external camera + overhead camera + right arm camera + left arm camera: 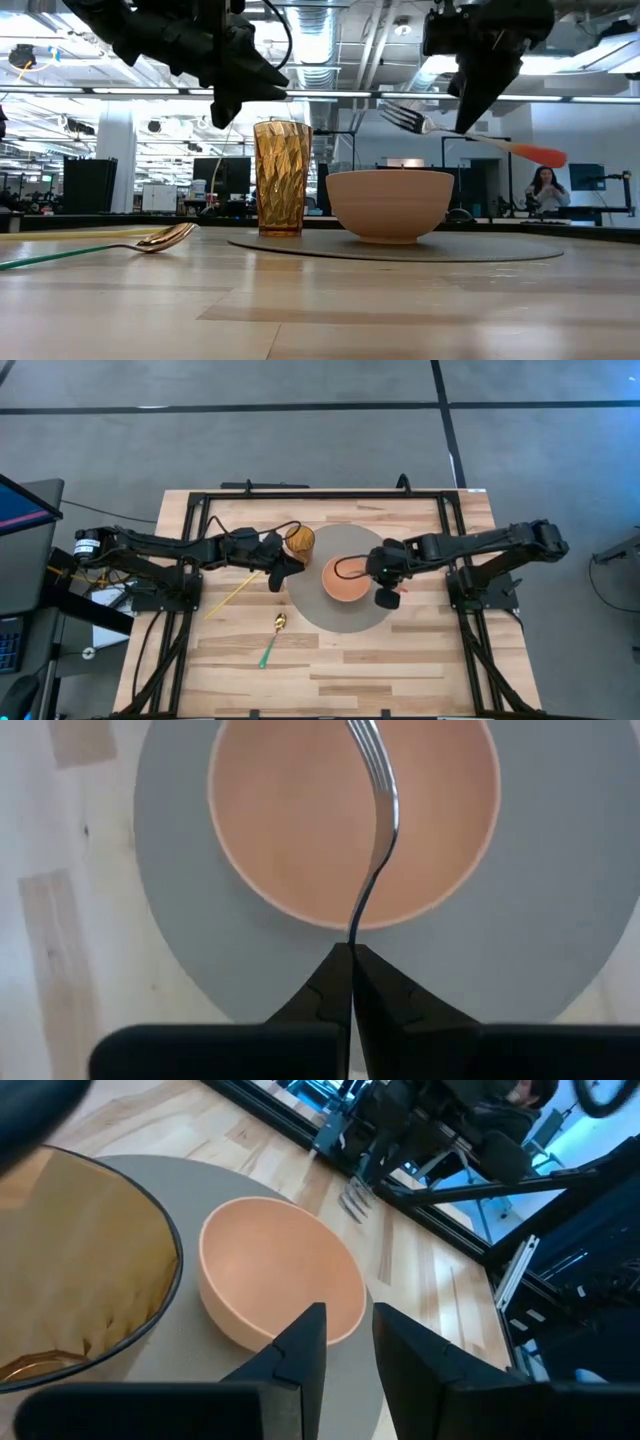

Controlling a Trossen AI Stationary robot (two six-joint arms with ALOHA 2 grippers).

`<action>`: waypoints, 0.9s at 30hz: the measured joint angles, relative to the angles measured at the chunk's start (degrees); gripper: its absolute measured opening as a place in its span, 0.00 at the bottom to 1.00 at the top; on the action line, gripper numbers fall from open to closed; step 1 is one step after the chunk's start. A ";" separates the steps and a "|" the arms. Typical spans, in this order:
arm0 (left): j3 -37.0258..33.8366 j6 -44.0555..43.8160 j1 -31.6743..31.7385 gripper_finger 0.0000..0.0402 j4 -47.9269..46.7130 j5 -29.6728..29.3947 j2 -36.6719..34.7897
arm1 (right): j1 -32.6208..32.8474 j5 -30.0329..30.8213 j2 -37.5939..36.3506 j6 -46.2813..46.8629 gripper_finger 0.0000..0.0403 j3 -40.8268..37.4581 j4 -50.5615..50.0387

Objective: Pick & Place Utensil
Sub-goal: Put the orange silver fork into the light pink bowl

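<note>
Hiding fork (378,830) handle: right gripper (351,965), prob.

No readable text, labels, brands, numbers or signs in any view. Room background in the low view too indistinct to make out any lettering.

Both arms are matte black, built of jointed segments. A black cable loops over the left arm (262,530), another over the right arm (348,565).
</note>
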 joint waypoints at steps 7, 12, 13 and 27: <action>0.00 -0.02 0.00 0.21 0.45 0.00 0.00 | -1.45 0.24 -0.06 -3.23 0.00 0.00 0.60; 0.00 0.03 -0.30 0.21 3.84 0.07 0.00 | -2.60 0.32 -0.06 -3.16 0.00 0.00 0.95; 0.00 0.84 -0.62 0.21 5.38 0.38 0.00 | -2.60 0.27 -0.06 -3.15 0.00 0.00 0.96; 0.20 23.24 -9.38 0.23 20.53 -0.91 0.00 | -1.50 -0.90 -0.48 -3.12 0.00 0.93 12.20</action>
